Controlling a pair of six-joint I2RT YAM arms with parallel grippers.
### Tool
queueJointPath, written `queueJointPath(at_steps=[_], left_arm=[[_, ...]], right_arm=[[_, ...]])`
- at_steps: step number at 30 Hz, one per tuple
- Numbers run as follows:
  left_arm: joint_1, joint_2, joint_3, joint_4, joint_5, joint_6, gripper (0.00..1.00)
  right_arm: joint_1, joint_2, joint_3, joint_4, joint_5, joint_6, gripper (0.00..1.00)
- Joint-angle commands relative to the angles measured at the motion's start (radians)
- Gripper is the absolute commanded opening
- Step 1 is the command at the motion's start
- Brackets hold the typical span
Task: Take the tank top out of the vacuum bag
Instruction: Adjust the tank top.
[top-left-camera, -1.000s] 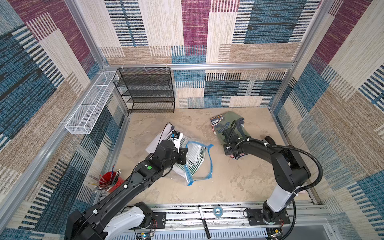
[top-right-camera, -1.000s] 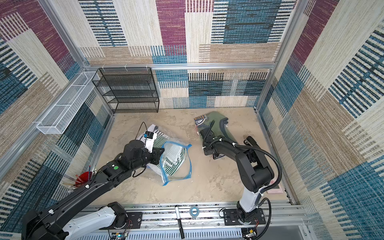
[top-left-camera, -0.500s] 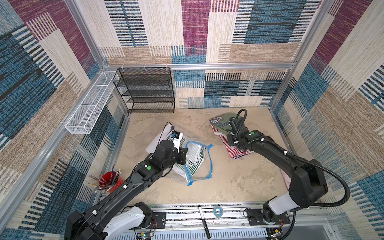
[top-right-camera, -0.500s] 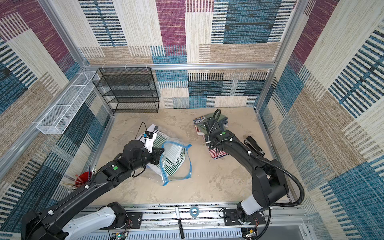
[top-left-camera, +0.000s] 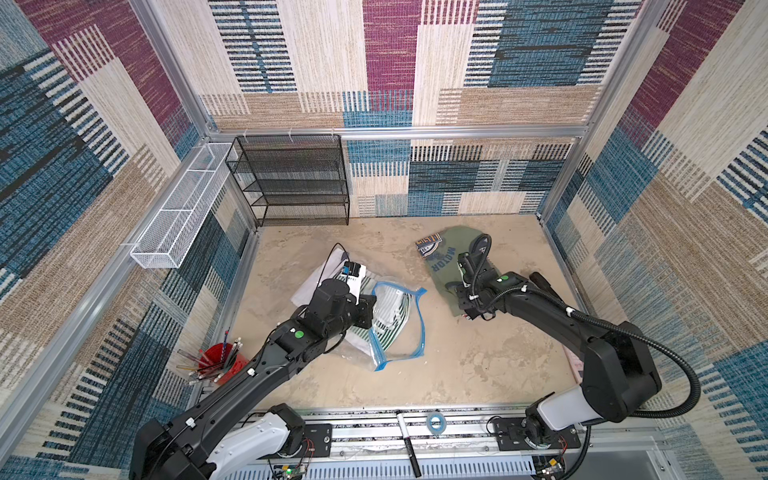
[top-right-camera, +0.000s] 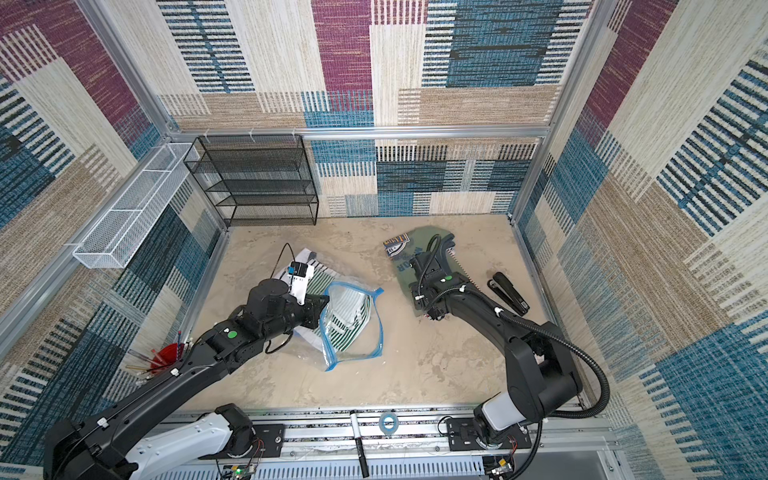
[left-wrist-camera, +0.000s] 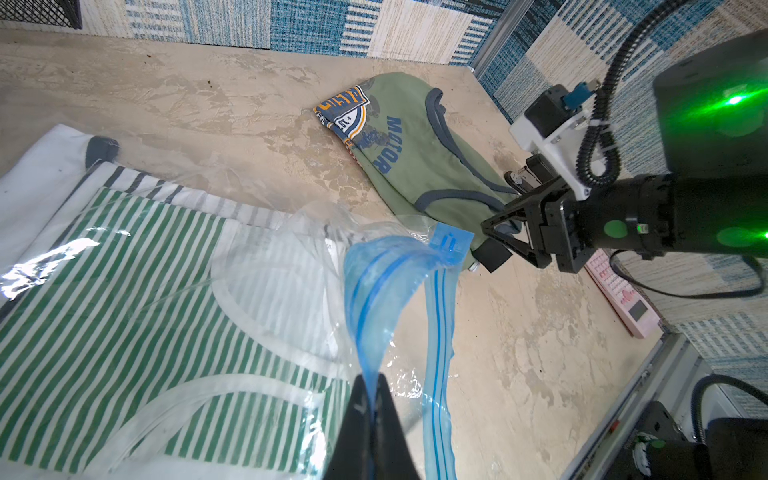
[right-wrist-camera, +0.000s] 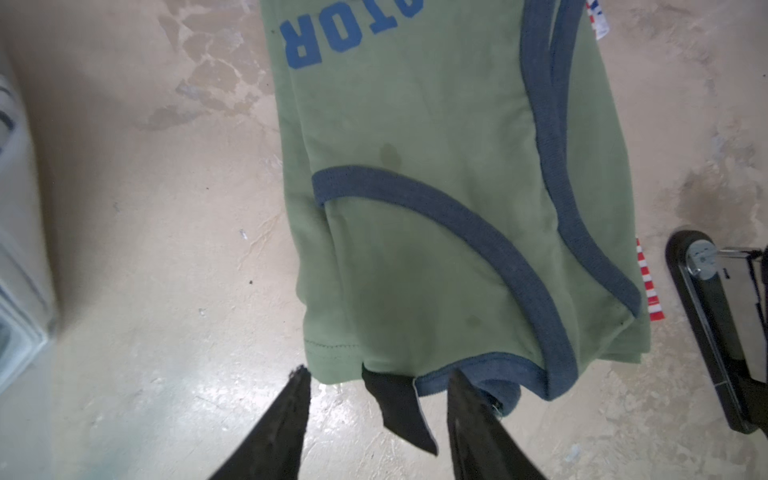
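The vacuum bag (top-left-camera: 401, 332) (top-right-camera: 353, 328) is clear crinkly plastic with a blue zip strip and lies left of centre. It holds a green-and-white striped garment (left-wrist-camera: 124, 266). My left gripper (left-wrist-camera: 372, 399) (top-left-camera: 371, 311) is shut on the bag's blue strip, holding that edge up. The tank top (top-left-camera: 446, 259) (top-right-camera: 409, 270) (right-wrist-camera: 415, 208), green with navy trim and "MOTOR" lettering, lies flat on the table at the right, outside the bag. My right gripper (right-wrist-camera: 378, 374) (top-left-camera: 465, 309) is open at the tank top's near hem, with a black tag between its fingers and nothing gripped.
A black stapler (top-right-camera: 509, 293) and a pink calculator (left-wrist-camera: 623, 295) lie by the right wall. Red-and-white striped cloth (right-wrist-camera: 648, 282) peeks from under the tank top. A black mesh shelf (top-left-camera: 297, 187), a white wire basket (top-left-camera: 178, 212) and a red pencil cup (top-left-camera: 218, 363) stand at the left.
My right gripper has laid the tank top flat over the red-striped cloth and opened, letting it go. The left gripper and the bag have not moved.
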Motion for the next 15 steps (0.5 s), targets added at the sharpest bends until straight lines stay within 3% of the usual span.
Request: queueJointPath(at_steps=[1, 3, 5, 8, 15], left_arm=[[0.001, 0.003, 0.013, 0.004, -0.004, 0.003, 0.00], [0.001, 0.007, 0.016, 0.007, -0.004, 0.004, 0.00], [0.001, 0.014, 0.014, 0.013, 0.002, 0.003, 0.00], [0.001, 0.021, 0.014, 0.020, 0.010, 0.003, 0.00], [0.001, 0.020, 0.010, 0.013, 0.010, 0.007, 0.00]], right_arm=[[-0.101, -0.042, 0.017, 0.055, -0.071, 0.060, 0.59], [-0.253, -0.052, -0.001, 0.080, -0.178, 0.123, 0.60], [-0.363, -0.014, -0.007, 0.087, -0.195, 0.148, 0.60], [-0.442, 0.073, -0.011, 0.107, -0.187, 0.162, 0.52], [-0.537, 0.136, -0.096, 0.299, -0.321, 0.168, 0.50]])
